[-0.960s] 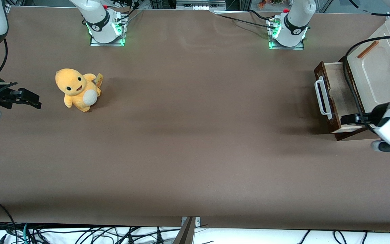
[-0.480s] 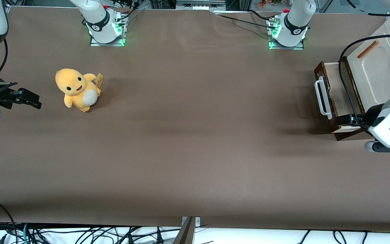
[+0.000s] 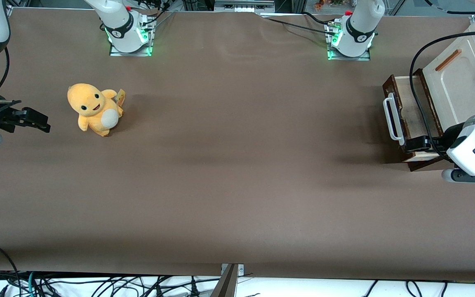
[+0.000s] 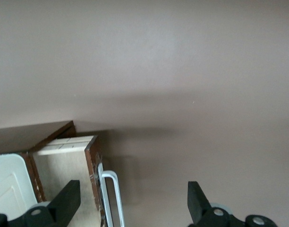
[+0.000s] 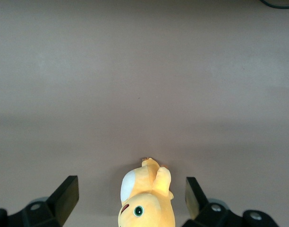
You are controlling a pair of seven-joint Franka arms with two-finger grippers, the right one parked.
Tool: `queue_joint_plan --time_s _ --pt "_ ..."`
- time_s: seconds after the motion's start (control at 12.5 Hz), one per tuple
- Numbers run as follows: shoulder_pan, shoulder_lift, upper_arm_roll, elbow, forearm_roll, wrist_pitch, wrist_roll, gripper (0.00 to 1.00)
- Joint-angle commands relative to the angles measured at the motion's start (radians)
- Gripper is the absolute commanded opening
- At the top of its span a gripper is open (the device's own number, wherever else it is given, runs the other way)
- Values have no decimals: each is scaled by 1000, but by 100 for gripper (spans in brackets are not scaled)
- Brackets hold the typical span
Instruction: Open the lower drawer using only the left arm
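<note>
Dark wood drawer [image 3: 404, 113] near the table edge seems partly out; gripper [image 3: 415, 144] wide open, holding nothing, hangs by the handle's [image 3: 391, 117] end; next, back clear of it

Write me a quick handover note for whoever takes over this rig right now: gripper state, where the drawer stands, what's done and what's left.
Gripper: open and empty, above the end of the lower drawer nearer the front camera, beside its white handle, not gripping it.
Lower drawer: already pulled partly out of the cabinet, pale inside showing.
Plush toy: toward the parked arm's end of the table, not involved.
Done: drawer is open.
Left: likely only to move the left arm clear; pull further only if a wider opening is wanted.
</note>
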Motion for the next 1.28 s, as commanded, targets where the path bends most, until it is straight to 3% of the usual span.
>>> queue_joint_plan --time_s 0.0,0.24,1.2 --pt "3 -15 -4 -10 -19 21 23 100" --pt "14 -15 0 -13 -20 30 127 100" --pt "5 -26 5 -14 -11 30 129 100"
